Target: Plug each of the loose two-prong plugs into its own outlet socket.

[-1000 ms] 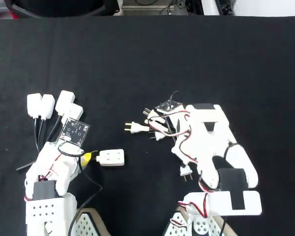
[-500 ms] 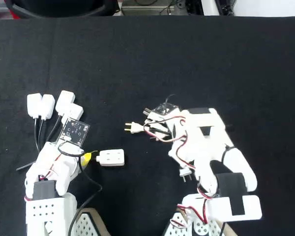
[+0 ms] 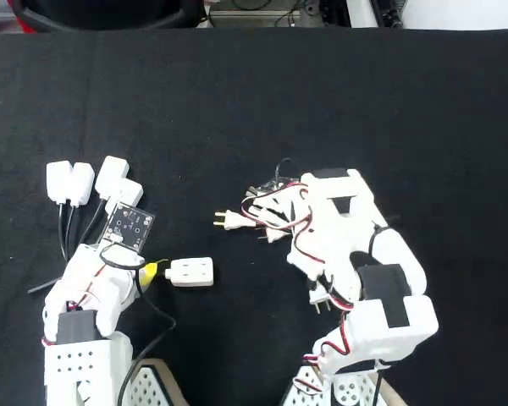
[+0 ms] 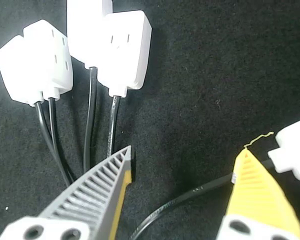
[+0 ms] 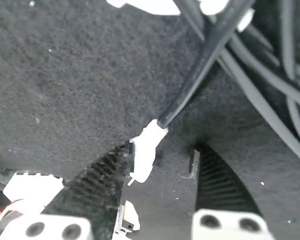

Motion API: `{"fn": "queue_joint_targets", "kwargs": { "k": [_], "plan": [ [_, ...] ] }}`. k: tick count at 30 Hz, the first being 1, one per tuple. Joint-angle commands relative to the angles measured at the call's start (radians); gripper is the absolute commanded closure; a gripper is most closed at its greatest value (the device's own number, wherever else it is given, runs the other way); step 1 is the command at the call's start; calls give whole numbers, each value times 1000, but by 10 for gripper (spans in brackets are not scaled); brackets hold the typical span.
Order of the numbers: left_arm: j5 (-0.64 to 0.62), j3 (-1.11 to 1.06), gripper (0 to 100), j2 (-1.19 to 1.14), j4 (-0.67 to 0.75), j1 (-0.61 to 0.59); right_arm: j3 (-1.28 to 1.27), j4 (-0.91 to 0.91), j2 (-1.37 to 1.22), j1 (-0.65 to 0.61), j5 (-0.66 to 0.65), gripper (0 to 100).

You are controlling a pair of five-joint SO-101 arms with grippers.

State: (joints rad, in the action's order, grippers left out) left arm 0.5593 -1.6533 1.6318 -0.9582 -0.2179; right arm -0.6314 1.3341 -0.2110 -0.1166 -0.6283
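On the far left of the black cloth-covered desk lie four white square outlet sockets, close together, each one on a thin black cord that runs toward my left arm. My left tool is spread wide just behind them, with one grey ridged finger and one yellow finger, and it pinches nothing; a black cable passes on the desk between the two fingers. Just beside the yellow fingertip lies a fifth white outlet block. More to the right, a white two-prong plug with yellowish pins lies flat, its pins pointing left. My right tool is low over a bundle of black cords, and it is also spread: a small white plug end sits between the black fingers, against the ridged one and apart from the other. Another white two-prong plug lies beside my right arm.
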Motion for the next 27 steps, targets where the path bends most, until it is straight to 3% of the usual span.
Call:
{"fn": "queue_joint_targets", "kwargs": {
  "k": [1,6,23,27],
  "plan": [
    [5,4,679,11,-6,5,-53,14,-96,-60,-25,839],
    [5,4,679,11,-6,5,-50,14,-94,-143,-8,839],
    [5,2,679,11,-6,5,-47,26,-97,-222,-11,838],
    [5,2,679,11,-6,4,-36,44,-97,-222,-14,795]
  ]
}}
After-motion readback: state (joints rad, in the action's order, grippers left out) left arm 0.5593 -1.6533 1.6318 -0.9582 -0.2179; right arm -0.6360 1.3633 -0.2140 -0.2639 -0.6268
